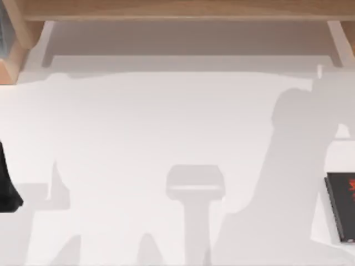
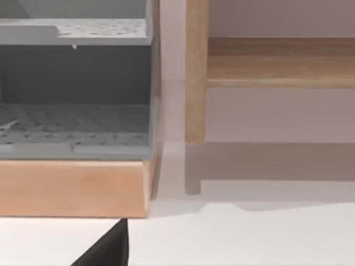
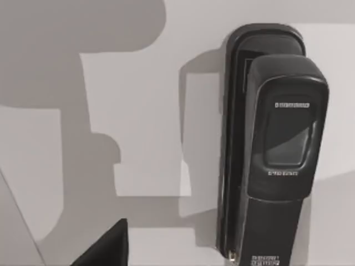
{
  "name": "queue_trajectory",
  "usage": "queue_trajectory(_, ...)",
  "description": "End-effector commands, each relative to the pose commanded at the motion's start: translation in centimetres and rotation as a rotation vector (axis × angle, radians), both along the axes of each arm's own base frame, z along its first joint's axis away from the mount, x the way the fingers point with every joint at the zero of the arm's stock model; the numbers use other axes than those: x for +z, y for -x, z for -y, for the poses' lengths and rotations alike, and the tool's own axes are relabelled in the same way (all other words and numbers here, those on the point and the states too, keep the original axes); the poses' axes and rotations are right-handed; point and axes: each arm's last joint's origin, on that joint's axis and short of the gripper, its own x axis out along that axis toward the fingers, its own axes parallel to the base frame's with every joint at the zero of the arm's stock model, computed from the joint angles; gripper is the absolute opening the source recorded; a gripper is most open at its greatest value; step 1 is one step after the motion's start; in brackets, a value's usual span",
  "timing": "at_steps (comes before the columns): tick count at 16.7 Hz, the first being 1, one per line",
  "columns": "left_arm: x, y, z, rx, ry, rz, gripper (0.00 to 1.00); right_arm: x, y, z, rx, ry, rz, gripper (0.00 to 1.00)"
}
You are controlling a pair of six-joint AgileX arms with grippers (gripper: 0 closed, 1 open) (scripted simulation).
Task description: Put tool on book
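- Book (image 1: 341,206) lies flat at the table's (image 1: 166,122) 3 o'clock edge.
- Tool (image 3: 277,149), a black stapler, lies below the right wrist camera.
- Whether either gripper's fingers are apart or together: cannot tell.

Book cover (image 1: 348,191): we see a red marking, not legible.
Black tool (image 3: 280,149): we see small printed strips, too blurred to read.
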Motion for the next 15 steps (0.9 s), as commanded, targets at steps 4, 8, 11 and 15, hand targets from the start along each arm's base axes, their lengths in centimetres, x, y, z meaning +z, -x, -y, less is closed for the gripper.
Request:
queue_trajectory(4, 0.0, 0.0, 0.0, 0.0, 0.0, 0.0, 1.0, -0.33, -0.34, -0.07, 0.002, -0.004, 0.0, 1.0)
queue_trajectory(8, 0.0, 0.0, 0.0, 0.0, 0.0, 0.0, 1.0, -0.4, -0.33, -0.05, 0.002, -0.004, -0.001, 1.0)
queue_trajectory(11, 0.0, 0.0, 0.0, 0.0, 0.0, 0.0, 1.0, -0.48, -0.19, -0.01, 0.002, -0.004, -0.001, 1.0)
queue_trajectory(15, 0.0, 0.0, 0.0, 0.0, 0.0, 0.0, 1.0, -0.89, 0.19, 0.14, 0.002, -0.005, -0.001, 1.0)
